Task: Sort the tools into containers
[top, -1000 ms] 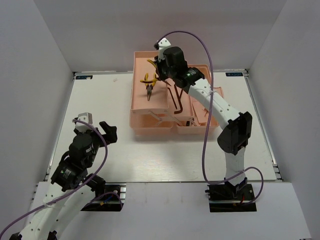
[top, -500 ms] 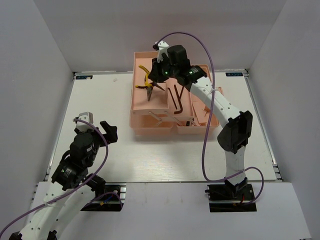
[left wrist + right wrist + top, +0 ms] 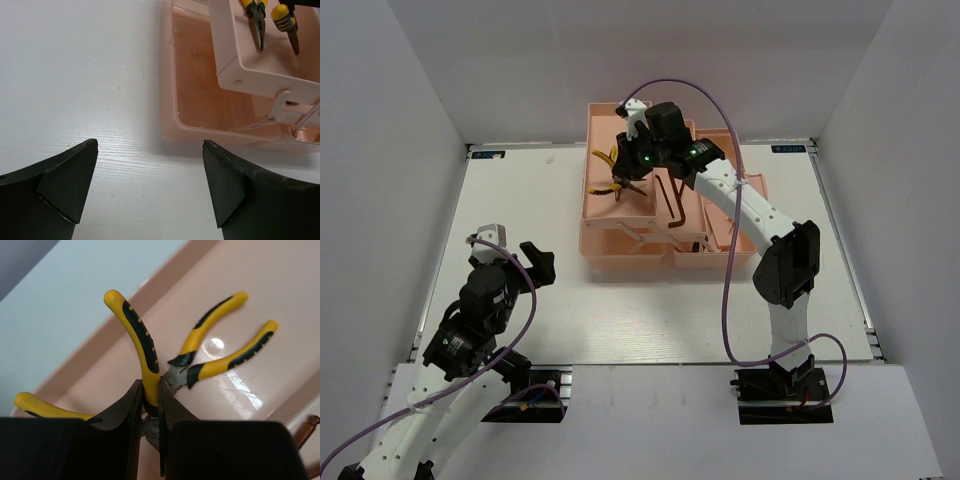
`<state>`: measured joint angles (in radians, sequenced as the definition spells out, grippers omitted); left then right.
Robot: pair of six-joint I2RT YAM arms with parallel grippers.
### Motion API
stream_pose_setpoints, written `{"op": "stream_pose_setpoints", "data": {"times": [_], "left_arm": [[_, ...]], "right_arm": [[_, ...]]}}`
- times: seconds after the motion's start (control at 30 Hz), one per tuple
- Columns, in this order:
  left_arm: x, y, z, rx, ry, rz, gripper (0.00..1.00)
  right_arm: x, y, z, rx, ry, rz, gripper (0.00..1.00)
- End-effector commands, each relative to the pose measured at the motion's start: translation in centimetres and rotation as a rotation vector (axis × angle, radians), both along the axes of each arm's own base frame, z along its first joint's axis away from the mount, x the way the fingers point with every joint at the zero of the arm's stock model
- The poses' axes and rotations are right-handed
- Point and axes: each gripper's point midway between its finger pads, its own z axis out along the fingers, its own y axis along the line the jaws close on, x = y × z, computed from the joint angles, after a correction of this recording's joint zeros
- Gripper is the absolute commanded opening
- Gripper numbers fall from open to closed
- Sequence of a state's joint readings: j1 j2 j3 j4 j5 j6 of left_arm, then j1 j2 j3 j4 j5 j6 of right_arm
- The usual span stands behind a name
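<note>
r gripper (image 3: 150,390) is clamped down on one of the yellow-handled pliers (image 3: 132,320), fingers pinched nearly together on one handle right by the pivot. that handle sticks up past the fingertips, the other splays off to the side, so the held pliers hang w/ handles spread. i can't tell from the wrist cam whether the nose is touching the tray floor, as it's hidden behind the fingers. from the top cam the r arm is reached out over the far-left upper tray (image 3: 588,200) of the pink toolbox (image 3: 620,262), gripper (image 3: 628,170) above that tray. the second pliers (image 3: 220,355) lie flat on the tray floor just beyond the held pair, handles a bit apart, not touching the gripper. dark l-shaped hex keys (image 3: 677,210) lie in the section just right of that tray. l gripper (image 3: 149,145) is spread wide w/ nothing between the fingers, hovering over the bare table (image 3: 520,200) near the toolbox's near-left corner, well apart from any tool. on the top cam it (image 3: 535,262) sits left of the box front, pointed toward it.
</note>
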<state>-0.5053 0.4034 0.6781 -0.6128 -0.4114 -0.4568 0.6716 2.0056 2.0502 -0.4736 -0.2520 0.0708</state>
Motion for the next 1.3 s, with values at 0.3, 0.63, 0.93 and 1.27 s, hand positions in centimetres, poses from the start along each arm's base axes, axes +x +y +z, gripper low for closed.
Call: {"op": "stream_pose_setpoints", "data": {"times": [0.3, 0.63, 0.93, 1.27], "left_arm": [[0.2, 0.0, 0.1, 0.002, -0.006, 0.004, 0.96], [1.0, -0.3, -1.6, 0.035, 0.064, 0.015, 0.71], [2.4, -1.7, -1.8, 0.07, 0.089, -0.03, 0.44], [2.8, -2.0, -2.0, 0.089, 0.091, -0.046, 0.8]], "right_arm": [[1.5, -2.1, 4.4, 0.034, -0.093, -0.117, 0.67], [-15.6, -4.1, 8.5, 0.172, -0.193, 0.818, 0.01], [-20.6, -7.3, -1.2, -0.182, -0.295, 0.998, 0.35], [-17.7, -2.8, -8.0, -0.511, -0.407, 0.696, 0.53]]}}
